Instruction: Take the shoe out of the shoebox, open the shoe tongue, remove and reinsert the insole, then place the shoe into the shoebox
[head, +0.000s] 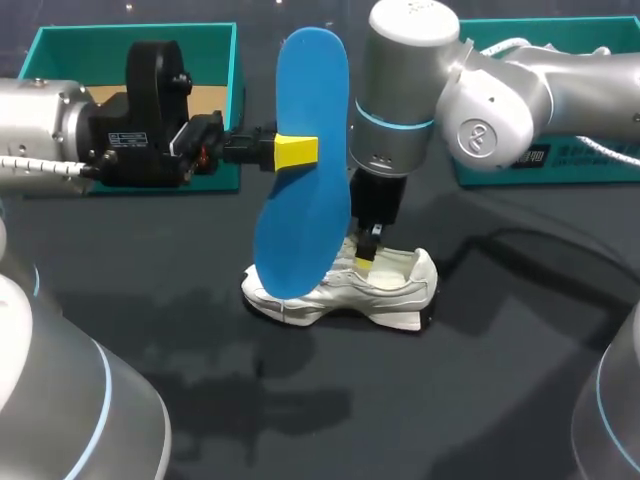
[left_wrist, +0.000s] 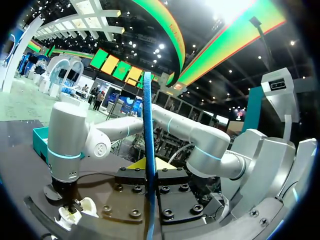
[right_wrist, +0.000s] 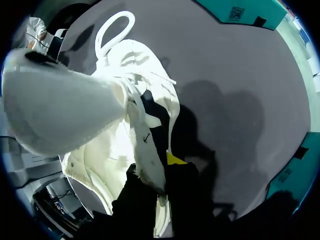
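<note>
Head view: the blue insole (head: 300, 215) hangs upright at centre frame, out of the shoe, pinched at its middle by the left gripper (head: 296, 151), whose jaws are closed flat on its two faces. Expect a light, thin, springy sheet that bends if pushed end-on; a hold nearer the heel would probably steer it better into the opening. Below it, at lower centre, the white shoe (head: 395, 290) stands on its sole on the table (head: 450, 400), and the right gripper (head: 366, 262) reaches down into its opening. The shoe looks soft in the upper and stiffer in the sole, so take it by the collar or heel. The teal shoebox (head: 130, 33) sits at upper left, a second teal box (head: 500, 170) at upper right, both well apart from the shoe. The dark, matt tabletop should give fair grip, and you have free room around the shoe. Left wrist view: you see the insole (left_wrist: 148, 125) edge-on, rising straight from between the clamped jaws, with the shoe (left_wrist: 75, 212) beyond, under the right arm (left_wrist: 67, 145). Right wrist view: the right gripper's jaws appear closed on the shoe's collar wall (right_wrist: 150, 170), steadying it; only one yellow tip shows.
</note>
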